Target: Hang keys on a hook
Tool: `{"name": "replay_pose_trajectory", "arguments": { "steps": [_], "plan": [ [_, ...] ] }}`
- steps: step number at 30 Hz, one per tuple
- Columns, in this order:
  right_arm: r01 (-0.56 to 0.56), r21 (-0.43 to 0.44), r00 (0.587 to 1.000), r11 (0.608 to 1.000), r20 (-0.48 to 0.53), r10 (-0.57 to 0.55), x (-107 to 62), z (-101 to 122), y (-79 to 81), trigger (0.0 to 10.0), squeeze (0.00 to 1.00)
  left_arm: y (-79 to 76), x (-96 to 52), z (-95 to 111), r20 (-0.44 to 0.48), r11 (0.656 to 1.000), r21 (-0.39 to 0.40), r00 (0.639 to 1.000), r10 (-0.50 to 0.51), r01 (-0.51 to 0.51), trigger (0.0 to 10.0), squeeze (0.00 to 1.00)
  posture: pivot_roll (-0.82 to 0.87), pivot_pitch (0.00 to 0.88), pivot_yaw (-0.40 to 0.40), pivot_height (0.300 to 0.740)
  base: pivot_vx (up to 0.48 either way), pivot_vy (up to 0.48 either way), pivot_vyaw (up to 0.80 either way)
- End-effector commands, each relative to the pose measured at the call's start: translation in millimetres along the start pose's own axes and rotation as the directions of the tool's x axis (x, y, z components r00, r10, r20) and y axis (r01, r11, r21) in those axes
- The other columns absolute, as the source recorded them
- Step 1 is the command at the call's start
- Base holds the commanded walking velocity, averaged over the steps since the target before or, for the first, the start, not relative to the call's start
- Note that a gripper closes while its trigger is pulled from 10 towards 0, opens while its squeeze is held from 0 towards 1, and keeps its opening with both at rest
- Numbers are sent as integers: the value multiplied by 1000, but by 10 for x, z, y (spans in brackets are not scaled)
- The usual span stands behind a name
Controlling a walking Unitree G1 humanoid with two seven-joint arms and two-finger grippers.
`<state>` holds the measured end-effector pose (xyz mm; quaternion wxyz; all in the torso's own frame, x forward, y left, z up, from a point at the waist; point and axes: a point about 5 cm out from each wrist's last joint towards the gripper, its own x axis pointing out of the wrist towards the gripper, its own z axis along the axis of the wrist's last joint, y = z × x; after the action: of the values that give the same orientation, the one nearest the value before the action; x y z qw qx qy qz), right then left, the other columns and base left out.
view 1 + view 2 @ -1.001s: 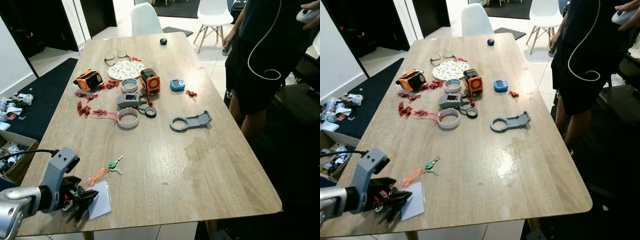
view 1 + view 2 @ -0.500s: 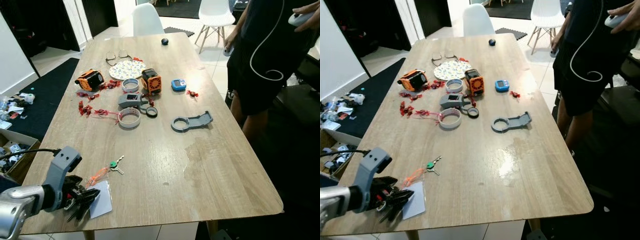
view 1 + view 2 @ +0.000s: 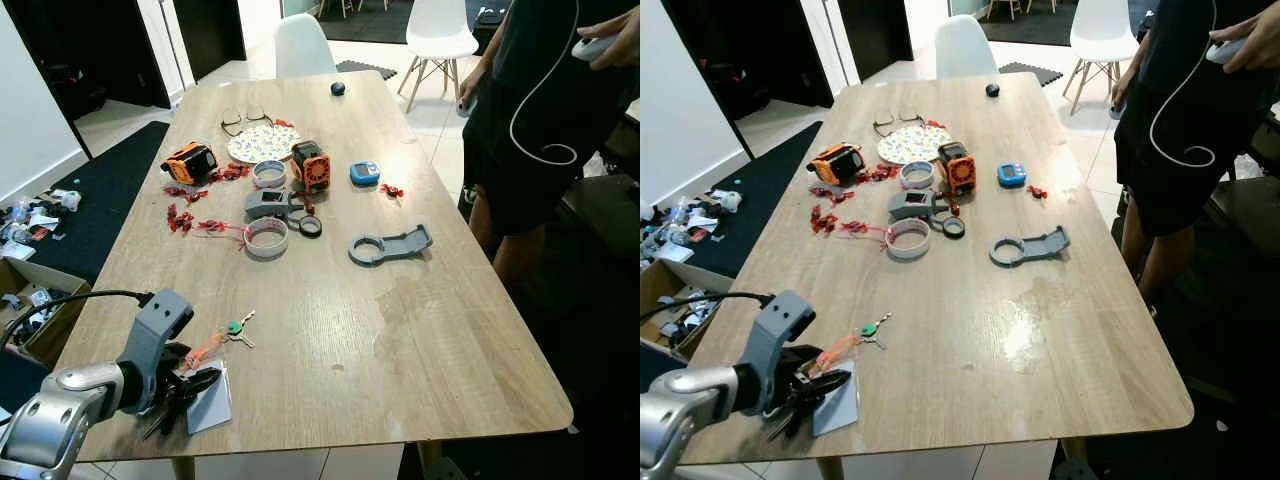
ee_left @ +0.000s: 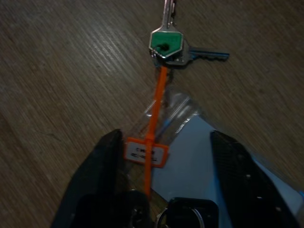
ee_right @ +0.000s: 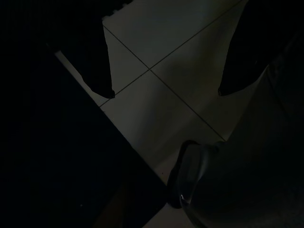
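A long wooden table runs from the lower edge up to the top centre of the head views, with a person in dark clothes standing at its upper right side and a clutter of tape rolls, orange gadgets and glasses in the upper left. At the lower left the left gripper lies low over a small plastic bag, its two black fingers spread apart with an orange tag between them. The keys, one green-headed, lie flat on the wood just beyond the fingertips; the right gripper hangs in shade over tiled floor, fingers parted.
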<state>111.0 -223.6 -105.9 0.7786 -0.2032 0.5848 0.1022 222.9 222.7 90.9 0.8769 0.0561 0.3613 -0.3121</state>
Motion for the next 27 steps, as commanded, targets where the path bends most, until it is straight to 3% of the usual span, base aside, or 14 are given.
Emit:
{"name": "replay_pose_trajectory", "arguments": {
  "steps": [1,22,25,27],
  "plan": [
    [-11,8,1000,1000,-5,11,3,-4,32,10000,0,-88,139,-220,-85,997,-62,996,-40,34,0,0,-35,40,50,740,0,0,0],
    [-11,7,1000,1000,-4,11,3,-5,35,10000,0,-144,194,-186,-74,997,-22,995,-71,70,0,0,-38,40,55,740,0,0,0],
    [-11,9,1000,1000,-5,11,3,-9,40,10000,0,-190,187,-89,-9,994,-6,994,-111,111,0,0,-39,40,56,740,0,0,0],
    [-12,11,1000,1000,-5,12,3,-10,44,10000,0,-282,134,114,130,980,14,972,-197,197,1294,0,-39,40,56,740,0,0,0]
  ]
}}
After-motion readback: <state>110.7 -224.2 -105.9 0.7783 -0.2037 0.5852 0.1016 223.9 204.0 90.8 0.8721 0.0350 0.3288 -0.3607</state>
